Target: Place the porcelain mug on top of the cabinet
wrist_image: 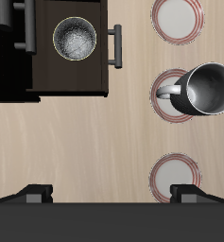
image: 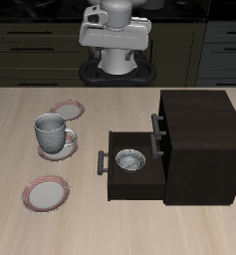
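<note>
Gripper (wrist_image: 112, 194) fingers apart, raised well behind glossy cylindrical porcelain mug (image: 52, 131) beside boxy dark cabinet (image: 199, 144).

White-and-grey arm (image: 114, 40) on round black base, black fingers (wrist_image: 36, 192).

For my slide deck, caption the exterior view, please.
Porcelain mug sits on a plate beside the cabinet, whose open drawer holds a metal bowl; gripper raised behind.
</note>
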You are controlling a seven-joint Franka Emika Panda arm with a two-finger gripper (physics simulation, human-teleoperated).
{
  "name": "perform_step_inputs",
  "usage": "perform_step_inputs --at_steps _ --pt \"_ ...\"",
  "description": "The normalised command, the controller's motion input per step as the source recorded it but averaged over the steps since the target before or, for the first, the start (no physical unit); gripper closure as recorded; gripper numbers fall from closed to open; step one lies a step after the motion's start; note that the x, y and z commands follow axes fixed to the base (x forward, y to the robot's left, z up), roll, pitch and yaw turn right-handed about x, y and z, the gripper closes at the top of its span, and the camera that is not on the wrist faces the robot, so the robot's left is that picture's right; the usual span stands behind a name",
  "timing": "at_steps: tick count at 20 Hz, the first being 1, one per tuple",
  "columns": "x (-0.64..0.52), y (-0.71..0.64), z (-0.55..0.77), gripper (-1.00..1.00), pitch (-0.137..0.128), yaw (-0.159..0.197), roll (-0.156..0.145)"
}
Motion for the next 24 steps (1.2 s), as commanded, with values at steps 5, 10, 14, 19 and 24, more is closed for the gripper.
perform_step_inputs --at_steps 5,10,14,19,24 --pt "0.18 -0.28 0.02 -1.0 -0.008 -0.006 -0.028" --pt "0.21 -0.37 0.01 -1.0 -0.026 0.014 -0.024" --pt "0.2 -0.31 -0.01 -1.0 0.004 0.006 0.001" --pt "0.18 -0.37 0.03 -1.0 0.013 0.024 0.048" --pt "0.27 -0.57 -0.09 -1.0 0.017 -0.004 -0.007"
